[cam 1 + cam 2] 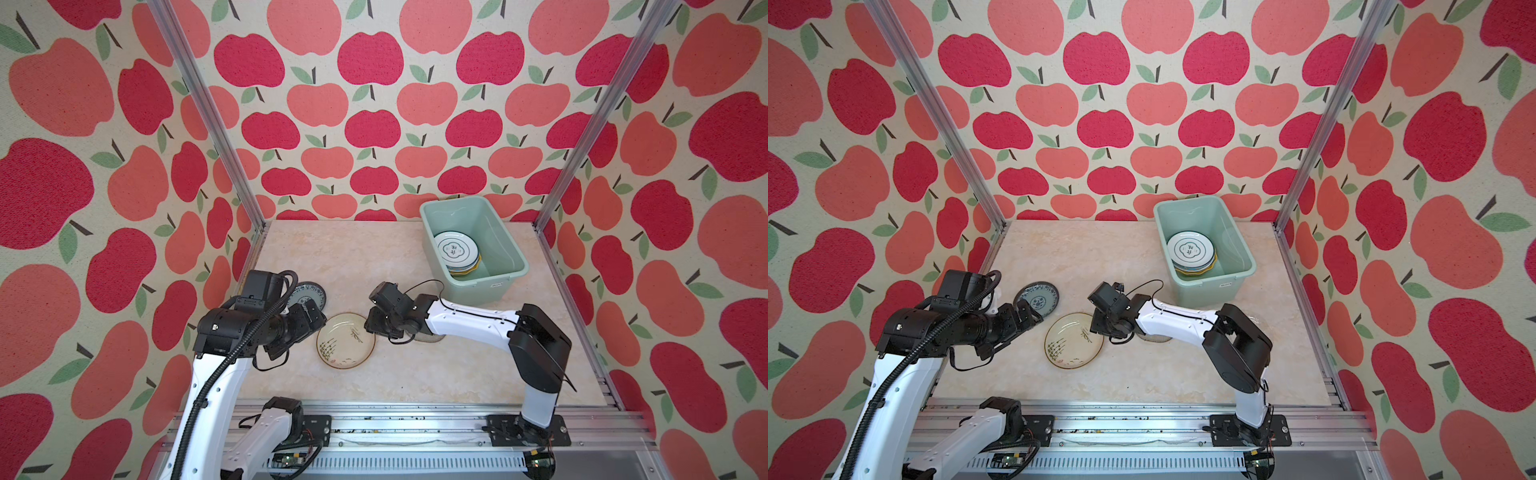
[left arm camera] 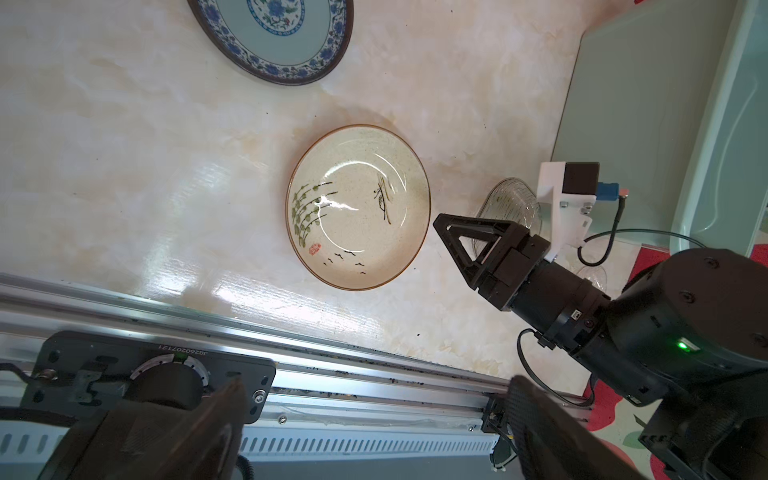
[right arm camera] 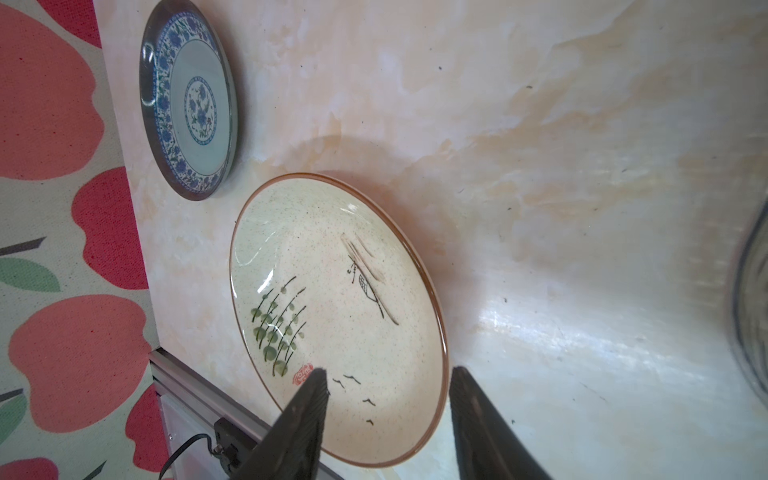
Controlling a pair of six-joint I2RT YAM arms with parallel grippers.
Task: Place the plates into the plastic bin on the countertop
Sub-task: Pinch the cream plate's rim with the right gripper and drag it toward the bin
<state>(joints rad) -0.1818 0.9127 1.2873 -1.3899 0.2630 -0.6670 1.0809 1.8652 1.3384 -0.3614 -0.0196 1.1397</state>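
The right gripper (image 3: 388, 370) hangs low over the cream plate (image 3: 332, 316), jaws parted, holding nothing; the plate's brown rim runs between its fingers (image 3: 305, 419). A glass plate (image 2: 509, 199) lies just behind it, under its arm. The bin (image 1: 473, 286), with a stack of plates (image 1: 455, 249) inside, sits well beyond it toward the back wall. The left gripper (image 1: 1030, 316) is spread wide and empty, facing the cream plate from the other side, the blue plate (image 1: 1038, 297) just beside it on the countertop (image 1: 415, 374).
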